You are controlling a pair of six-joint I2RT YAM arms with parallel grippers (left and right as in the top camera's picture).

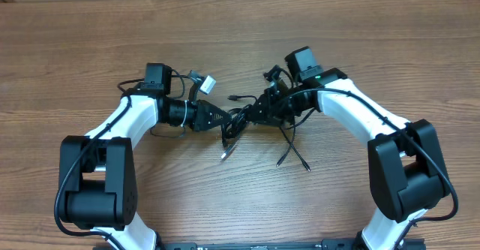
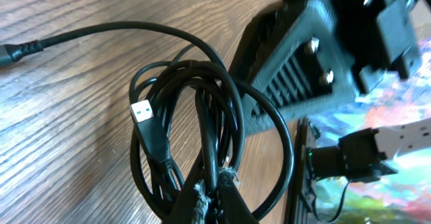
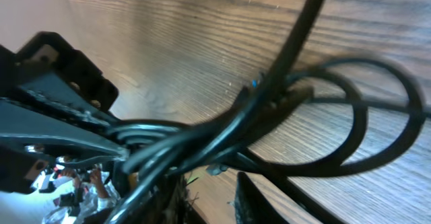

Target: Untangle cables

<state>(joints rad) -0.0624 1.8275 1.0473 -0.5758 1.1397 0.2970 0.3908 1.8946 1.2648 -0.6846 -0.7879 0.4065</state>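
The cables (image 1: 238, 122) are held bunched above the desk (image 1: 240, 25) at its middle, between the two arms, which are meeting there from either side. The left tool (image 1: 223, 120) is reaching in from the left and the right tool (image 1: 253, 113) from the right, both at the bundle and close to each other.

In the left wrist view the left tool (image 2: 214, 185) is shut right by a few black strands where they cross. Above its tips the cables (image 2: 195, 96) are forming several overlapping loops hanging above the wood. A silver plug (image 2: 141, 109) is pointing up and left inside the loops. One strand is running off to the left edge of the view. The right tool (image 2: 303, 69) is sitting just beside the loops on their right.

In the right wrist view the cables (image 3: 202, 143) are crossing in a thick bunch just ahead of the right tool (image 3: 212, 204), with loops spreading to the right over the desk. Its fingers (image 3: 252, 197) are showing only at the bottom edge, blurred, so one cannot tell whether it is gripping a strand or standing apart.

From overhead, loose ends (image 1: 226, 152) are trailing out of the bundle toward the near side of the desk.
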